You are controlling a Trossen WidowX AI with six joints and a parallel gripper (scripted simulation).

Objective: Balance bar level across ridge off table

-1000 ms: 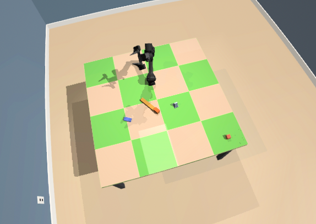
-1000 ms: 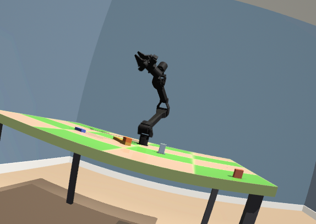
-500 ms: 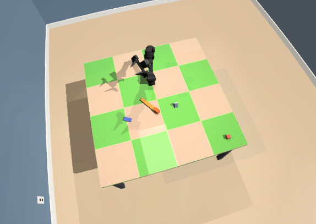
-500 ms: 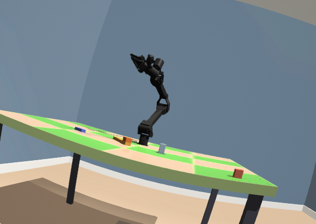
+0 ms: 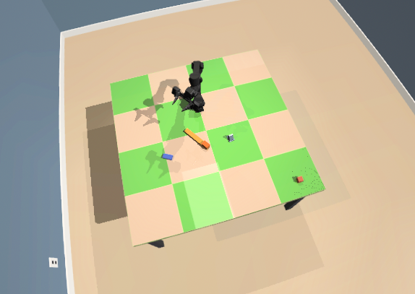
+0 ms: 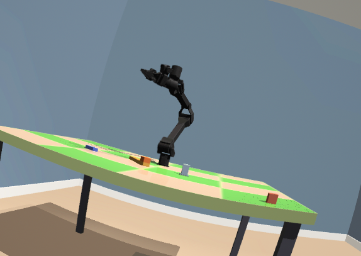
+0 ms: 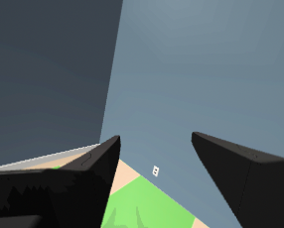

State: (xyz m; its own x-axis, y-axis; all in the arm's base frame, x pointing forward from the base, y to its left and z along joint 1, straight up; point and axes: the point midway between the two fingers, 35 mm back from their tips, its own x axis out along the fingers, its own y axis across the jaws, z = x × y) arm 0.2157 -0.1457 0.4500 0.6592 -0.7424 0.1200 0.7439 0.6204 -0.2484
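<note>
One bar (image 5: 194, 136) (image 6: 136, 159) lies on the table (image 5: 249, 187) (image 6: 176, 190), apart from the ridge (image 5: 230, 138) (image 6: 185, 170) at its three o'clock in the top view. High above, the gripper (image 5: 178, 107) (image 6: 144, 73) (image 7: 156, 138) hangs open and unladen.

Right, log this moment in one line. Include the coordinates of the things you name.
gripper (image 5: 181, 106) (image 6: 141, 71) (image 7: 156, 138): open, raised | orange bar (image 5: 194, 136) (image 6: 135, 159): on table (image 5: 152, 211) (image 6: 201, 190) | bar not balanced

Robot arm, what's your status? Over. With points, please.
Gripper (image 5: 181, 105) (image 6: 144, 73) (image 7: 156, 138) open, raised above table. Orange bar (image 5: 194, 136) (image 6: 135, 159) lying on table, off the grey ridge (image 5: 230, 138) (image 6: 185, 170). Nothing between fingers.
</note>
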